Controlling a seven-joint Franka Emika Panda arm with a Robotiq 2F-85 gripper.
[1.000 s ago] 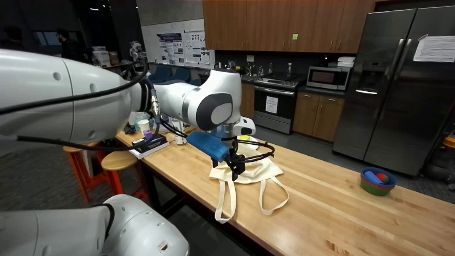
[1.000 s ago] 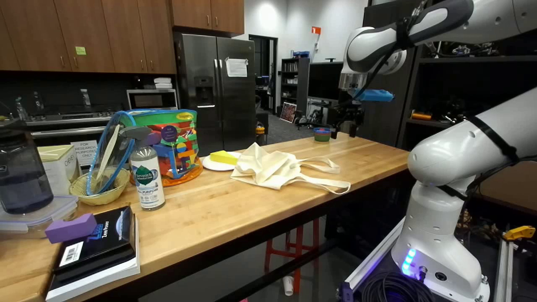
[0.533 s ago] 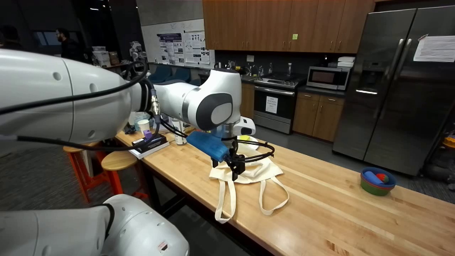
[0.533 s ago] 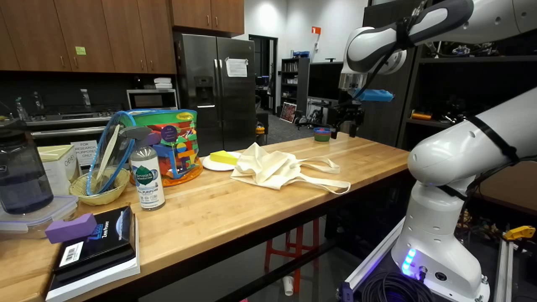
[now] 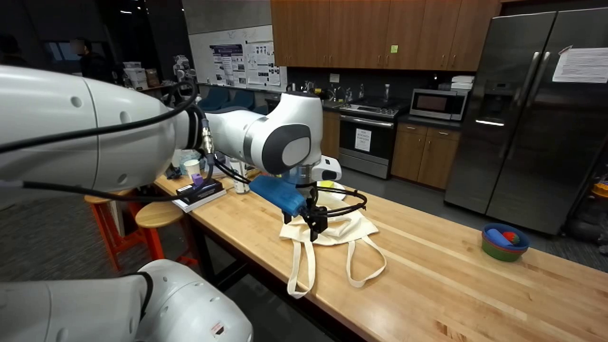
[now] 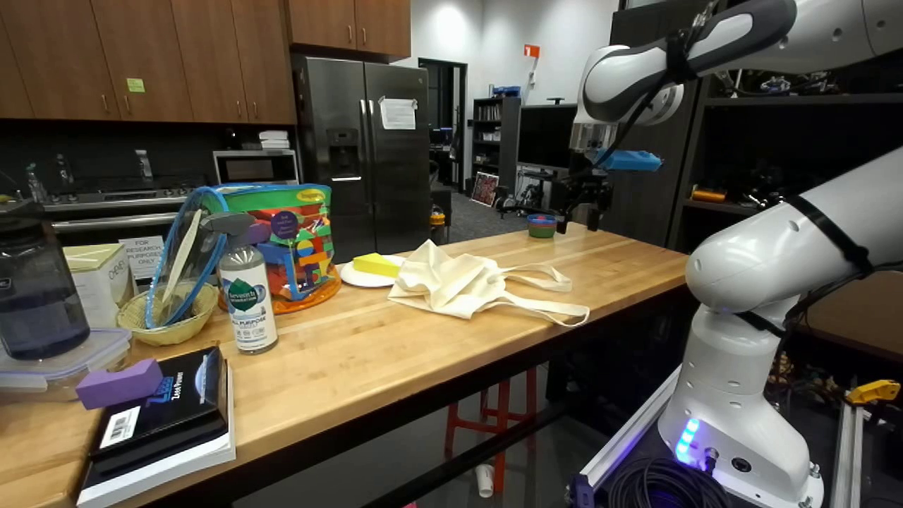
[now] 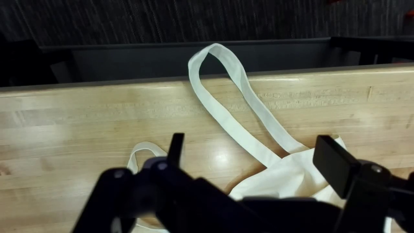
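The gripper hangs over the wooden table with its black fingers spread wide, a broad gap between the tips. A cream tote bag lies on the table at a lower level, rumpled into a peak at one side, its straps stretched out toward the table's edge. Gripper and bag are apart: in an exterior view the fingertips stand higher than the cloth and off past the straps. How far above the cloth they hang is hard to judge, since the gripper covers part of the bag in an exterior view.

In the wrist view the bag's body sits low and to the right, partly hidden by the finger on that side of the picture. One strap runs up through the space between the fingertips and beyond them — its looped end shows past the table's edge. The second strap curls out from behind the finger on the left of that picture.

Just beside the bag, away from the straps, is a white plate bearing a yellow block. Nested bowls stand well apart, with blue and red pieces inside.
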